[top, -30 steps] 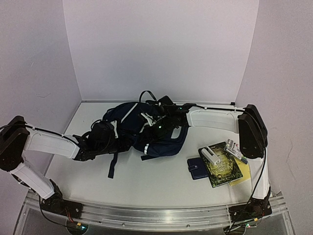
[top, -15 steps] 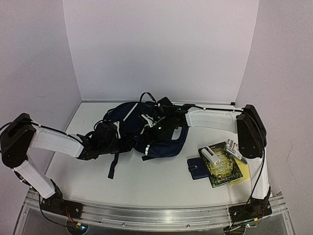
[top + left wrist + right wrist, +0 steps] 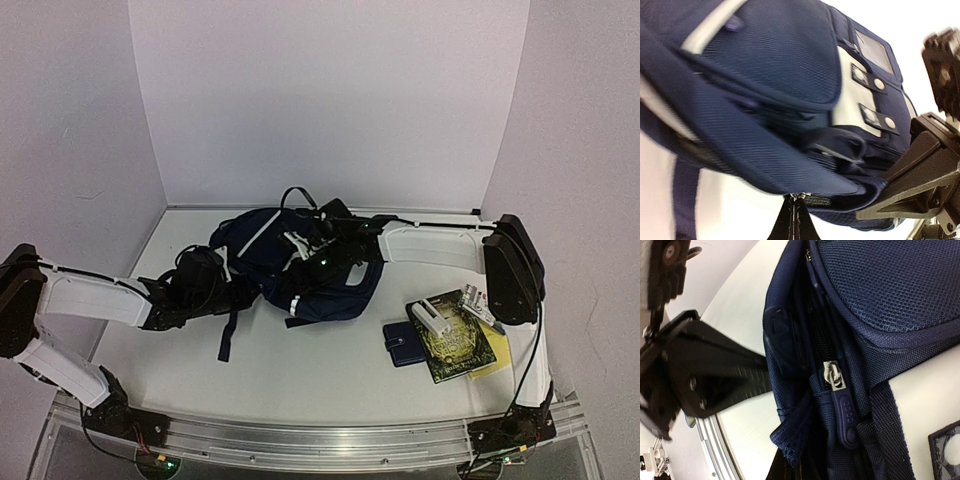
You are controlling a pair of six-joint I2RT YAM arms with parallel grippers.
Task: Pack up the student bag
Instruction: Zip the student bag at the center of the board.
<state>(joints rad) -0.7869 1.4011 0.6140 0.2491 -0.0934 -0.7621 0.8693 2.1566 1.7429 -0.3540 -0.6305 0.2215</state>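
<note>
The student bag (image 3: 300, 268), navy with thin white stripes and a white dotted patch (image 3: 860, 102), lies crumpled mid-table. My left gripper (image 3: 212, 282) is at its left side. In the left wrist view its fingertips (image 3: 796, 210) are pressed together on the bag's lower edge beside a zipper end. My right gripper (image 3: 322, 252) reaches in from the right over the bag's middle. In the right wrist view its jaws (image 3: 790, 471) pinch a fold of navy fabric next to a zipper pull (image 3: 845, 412). The bag's inside is hidden.
At the right front lie a small navy wallet (image 3: 405, 343), a green book (image 3: 458, 342) with a white box (image 3: 430, 318) on it, a yellow pad (image 3: 497, 357) and a small packet (image 3: 480, 303). A dark strap (image 3: 228, 335) trails toward the front. White walls close three sides.
My left gripper's jaws have closed on the bag's edge, and the left arm has drawn slightly left. The right arm holds its place on the bag.
</note>
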